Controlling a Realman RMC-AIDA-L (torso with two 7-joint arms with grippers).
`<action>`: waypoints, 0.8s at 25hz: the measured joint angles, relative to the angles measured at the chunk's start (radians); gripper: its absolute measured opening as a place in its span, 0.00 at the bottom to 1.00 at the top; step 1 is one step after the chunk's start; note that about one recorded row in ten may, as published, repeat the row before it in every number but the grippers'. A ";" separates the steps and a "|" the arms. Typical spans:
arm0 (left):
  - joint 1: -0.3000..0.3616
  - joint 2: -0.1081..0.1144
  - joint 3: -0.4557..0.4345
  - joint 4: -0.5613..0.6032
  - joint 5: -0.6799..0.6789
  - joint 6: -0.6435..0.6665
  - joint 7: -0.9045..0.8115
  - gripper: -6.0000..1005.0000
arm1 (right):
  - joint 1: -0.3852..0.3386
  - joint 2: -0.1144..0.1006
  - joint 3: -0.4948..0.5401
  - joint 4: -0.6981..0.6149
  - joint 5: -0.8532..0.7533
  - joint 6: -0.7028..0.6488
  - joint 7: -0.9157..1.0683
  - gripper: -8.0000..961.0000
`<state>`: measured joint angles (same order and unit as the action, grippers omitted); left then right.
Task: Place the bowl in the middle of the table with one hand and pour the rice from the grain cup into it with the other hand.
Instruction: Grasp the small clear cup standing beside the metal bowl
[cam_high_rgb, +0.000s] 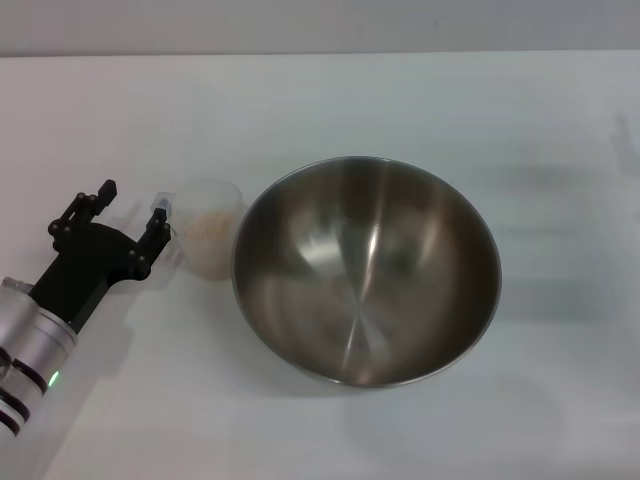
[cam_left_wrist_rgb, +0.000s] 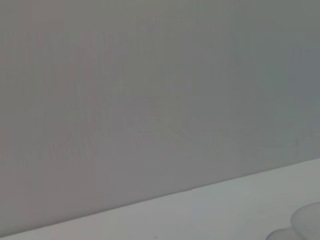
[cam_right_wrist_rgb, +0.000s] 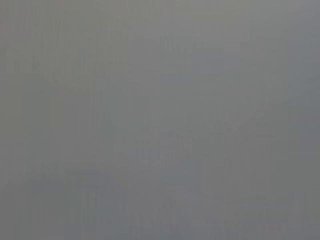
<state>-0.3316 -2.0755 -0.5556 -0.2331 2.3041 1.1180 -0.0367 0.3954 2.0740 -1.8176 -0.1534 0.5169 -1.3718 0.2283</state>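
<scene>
The bowl (cam_high_rgb: 366, 268), a large shiny steel one, stands empty on the white table (cam_high_rgb: 420, 100) near the middle. The grain cup (cam_high_rgb: 207, 238), small and clear, stands upright just left of the bowl, almost touching it. It holds a low heap of pale rice (cam_high_rgb: 207, 228). My left gripper (cam_high_rgb: 132, 203) is open just left of the cup, low over the table. Its nearer finger is next to the cup's little handle (cam_high_rgb: 163, 204), and the cup is outside the jaws. A faint clear rim (cam_left_wrist_rgb: 306, 223) shows in a corner of the left wrist view. My right gripper is out of view.
A grey wall (cam_left_wrist_rgb: 150, 90) runs behind the table's far edge. Bare white tabletop lies in front of the bowl (cam_high_rgb: 300, 430) and to its right (cam_high_rgb: 570, 250). The right wrist view shows only flat grey.
</scene>
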 joint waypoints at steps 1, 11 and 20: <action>-0.001 0.000 -0.003 0.000 0.000 -0.003 0.000 0.56 | 0.000 0.000 0.000 0.000 0.000 0.000 0.000 0.76; 0.010 -0.003 -0.006 -0.021 0.000 -0.003 0.000 0.49 | 0.005 0.000 0.000 0.000 0.000 0.004 0.000 0.76; 0.012 -0.003 -0.002 -0.043 0.005 0.014 -0.006 0.09 | 0.002 0.000 0.000 0.000 -0.009 0.000 0.000 0.76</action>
<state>-0.3201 -2.0785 -0.5572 -0.2762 2.3093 1.1318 -0.0430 0.3970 2.0739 -1.8176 -0.1534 0.5080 -1.3713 0.2286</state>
